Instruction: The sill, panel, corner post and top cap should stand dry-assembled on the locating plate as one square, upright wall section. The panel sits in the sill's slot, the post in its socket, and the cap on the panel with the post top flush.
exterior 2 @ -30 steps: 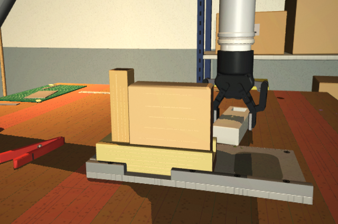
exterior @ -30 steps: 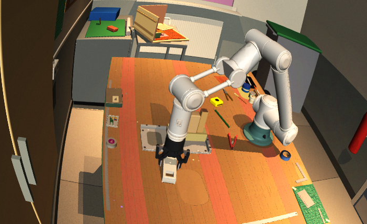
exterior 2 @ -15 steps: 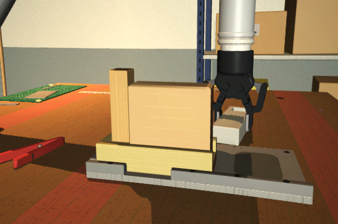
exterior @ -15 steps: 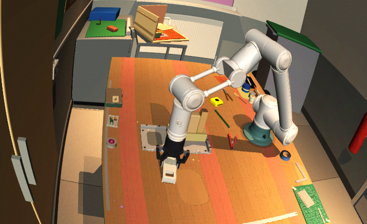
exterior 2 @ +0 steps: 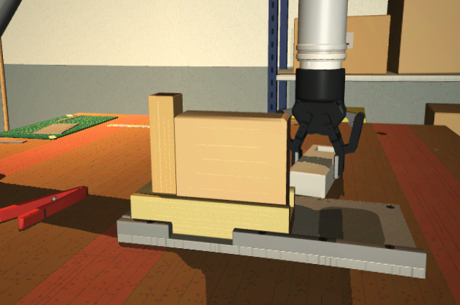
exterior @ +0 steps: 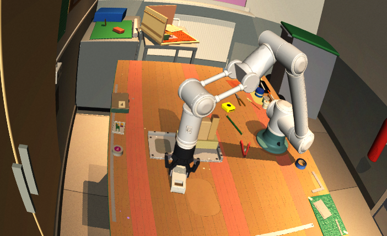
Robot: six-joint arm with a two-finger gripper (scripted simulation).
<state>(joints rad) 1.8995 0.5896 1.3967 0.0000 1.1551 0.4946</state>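
On the grey locating plate (exterior: pixel 186 146) (exterior 2: pixel 282 234) the yellow sill (exterior 2: pixel 211 214) carries the tan panel (exterior 2: pixel 232 156) (exterior: pixel 204 129) upright, with the taller corner post (exterior 2: pixel 163 143) (exterior: pixel 214 126) standing at its end. The pale top cap (exterior: pixel 178 181) (exterior 2: pixel 311 175) lies flat on the bench beside the plate, with a rectangular hole near its outer end. My gripper (exterior: pixel 182 170) (exterior 2: pixel 317 160) points straight down over the cap and its fingers are closed on the cap's sides.
The robot base (exterior: pixel 272 140) stands to the right of the plate. A red clamp (exterior: pixel 244 148) (exterior 2: pixel 41 207), a green pencil (exterior: pixel 233 124), a yellow tape measure (exterior: pixel 228 107) and a blue tape roll (exterior: pixel 300 163) lie around it. A roll (exterior: pixel 118 150) sits at the bench's left edge.
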